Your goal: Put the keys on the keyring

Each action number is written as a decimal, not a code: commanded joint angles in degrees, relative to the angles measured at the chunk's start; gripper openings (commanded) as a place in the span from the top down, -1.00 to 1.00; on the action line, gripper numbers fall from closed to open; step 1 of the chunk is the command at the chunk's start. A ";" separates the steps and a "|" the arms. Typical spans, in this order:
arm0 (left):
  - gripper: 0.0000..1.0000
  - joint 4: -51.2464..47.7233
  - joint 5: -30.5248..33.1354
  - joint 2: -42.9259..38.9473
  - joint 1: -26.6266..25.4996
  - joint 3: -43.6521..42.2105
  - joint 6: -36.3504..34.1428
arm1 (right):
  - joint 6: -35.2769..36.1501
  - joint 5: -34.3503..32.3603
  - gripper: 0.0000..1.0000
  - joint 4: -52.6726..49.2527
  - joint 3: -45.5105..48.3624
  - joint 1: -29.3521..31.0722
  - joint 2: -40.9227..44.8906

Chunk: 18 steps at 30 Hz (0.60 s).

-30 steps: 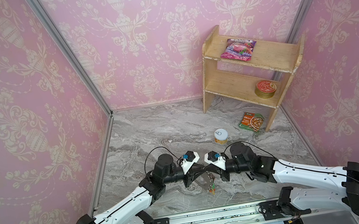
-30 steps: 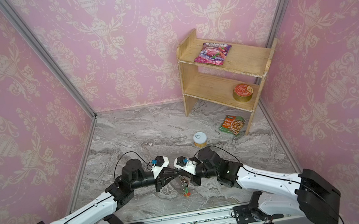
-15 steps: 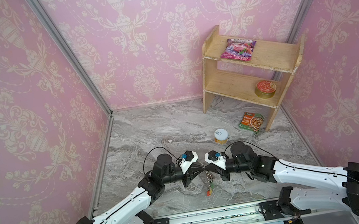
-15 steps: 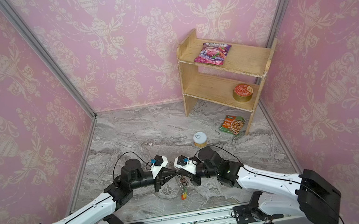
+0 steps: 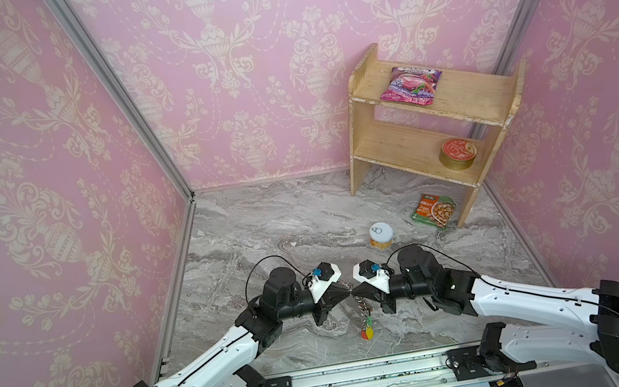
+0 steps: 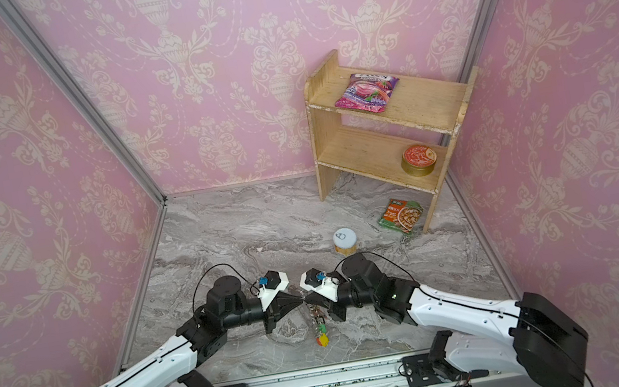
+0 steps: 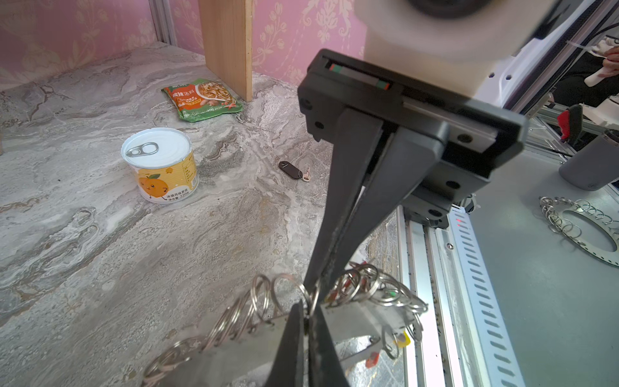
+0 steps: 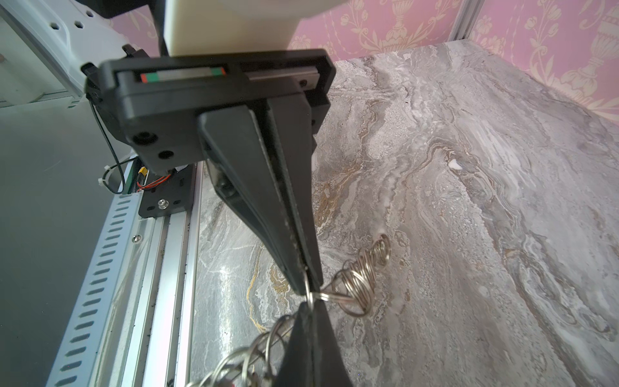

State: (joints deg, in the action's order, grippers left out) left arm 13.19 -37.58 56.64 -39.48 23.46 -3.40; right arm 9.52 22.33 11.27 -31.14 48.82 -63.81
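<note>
Left fingers (image 7: 291, 351) and right fingers (image 7: 345, 201) meet tip to tip, each pair clamped on one small split ring of the keyring (image 7: 355, 318), which hangs below them (coloured tags (image 5: 367, 332) lowest); the black key (image 7: 290, 169) lies on the bench (image 7: 134, 268) near the can (image 7: 160, 167).

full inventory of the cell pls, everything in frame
keyring: 1, silvery with coloured tags, hanging between both hands
key: 1, black with short metal end, flat on table, apart from keyring
can: 1, white lid and yellow label, upright on table
noodle packet: 1, green, on table by shelf leg
shelf: 1, wood, back right
snack packet: 1, pink, top shelf
tin: 1, red lid, lower shelf
table: 1, grey marble
left hand: 1, black, shut on keyring
right hand: 1, black, shut on keyring
</note>
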 commanded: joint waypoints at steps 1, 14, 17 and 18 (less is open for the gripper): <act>1.00 -4.20 0.12 -0.62 0.14 1.01 0.24 | 0.26 -0.80 1.00 2.67 -0.28 -0.49 1.04; 1.00 -12.44 4.79 -7.66 0.17 3.61 -9.35 | -4.39 -9.87 -0.17 -3.27 1.50 -1.50 7.32; 1.00 -14.60 5.06 -9.79 0.02 4.10 -11.67 | -8.10 -10.68 -0.41 -5.26 2.22 -2.88 10.06; 1.00 -15.46 5.15 -10.49 -0.06 4.51 -12.43 | -9.28 -10.58 -0.49 -6.02 2.24 -3.33 10.73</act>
State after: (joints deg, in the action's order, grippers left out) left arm 0.38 -33.76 48.07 -39.48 25.34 -11.38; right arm 4.38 13.91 8.27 -29.93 46.52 -54.83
